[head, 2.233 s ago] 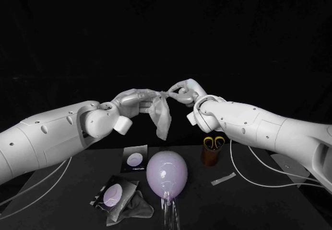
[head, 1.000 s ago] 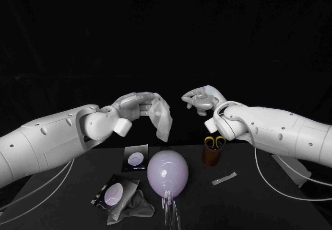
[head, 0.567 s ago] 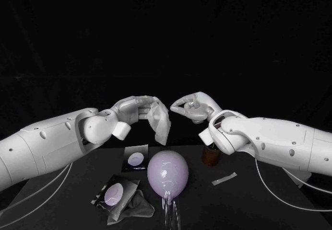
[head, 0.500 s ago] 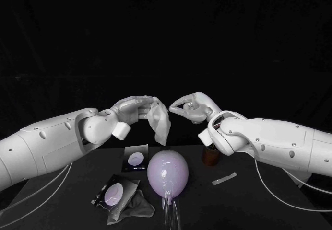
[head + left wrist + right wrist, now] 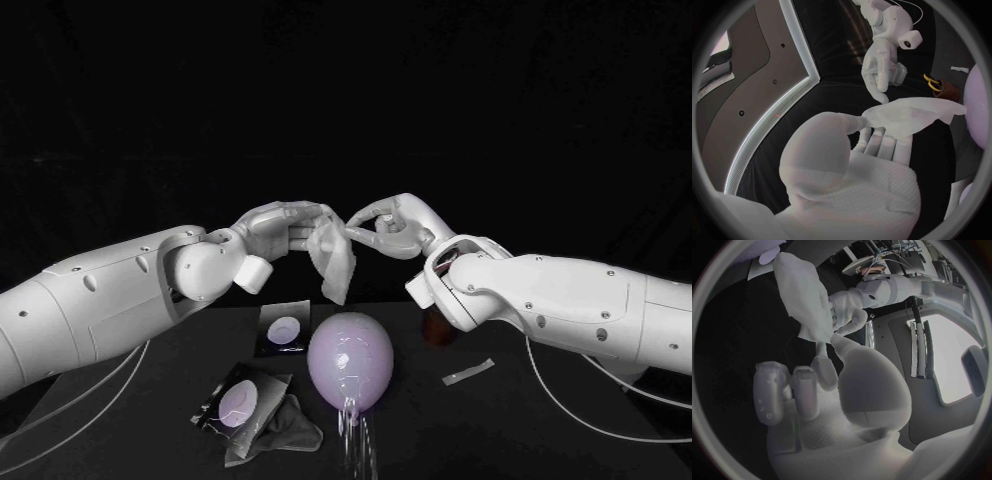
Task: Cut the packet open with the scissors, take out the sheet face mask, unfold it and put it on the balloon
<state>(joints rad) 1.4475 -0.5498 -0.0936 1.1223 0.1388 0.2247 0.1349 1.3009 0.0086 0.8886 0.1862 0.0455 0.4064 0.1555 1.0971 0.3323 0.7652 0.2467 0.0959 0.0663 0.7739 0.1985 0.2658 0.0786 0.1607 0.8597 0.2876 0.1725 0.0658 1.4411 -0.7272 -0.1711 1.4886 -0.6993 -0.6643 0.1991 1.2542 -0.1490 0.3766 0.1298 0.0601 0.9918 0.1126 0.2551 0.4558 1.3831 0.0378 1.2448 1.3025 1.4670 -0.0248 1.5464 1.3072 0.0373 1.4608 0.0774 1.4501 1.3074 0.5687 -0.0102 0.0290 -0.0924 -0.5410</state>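
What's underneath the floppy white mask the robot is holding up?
The purple balloon lies on the black table below the mask, which the left hand holds in the air. Whatever is beneath the balloon is hidden.

The left robot hand (image 5: 861,165) pinches a crumpled white sheet face mask (image 5: 914,115) between thumb and fingers, and the sheet spreads out past the fingertips. The right robot hand (image 5: 882,70) reaches with curled fingers toward the mask's corner; whether they touch cannot be told. Beyond, yellow-handled scissors (image 5: 932,82) stand in a brown holder (image 5: 947,92) beside the lilac balloon (image 5: 978,107).
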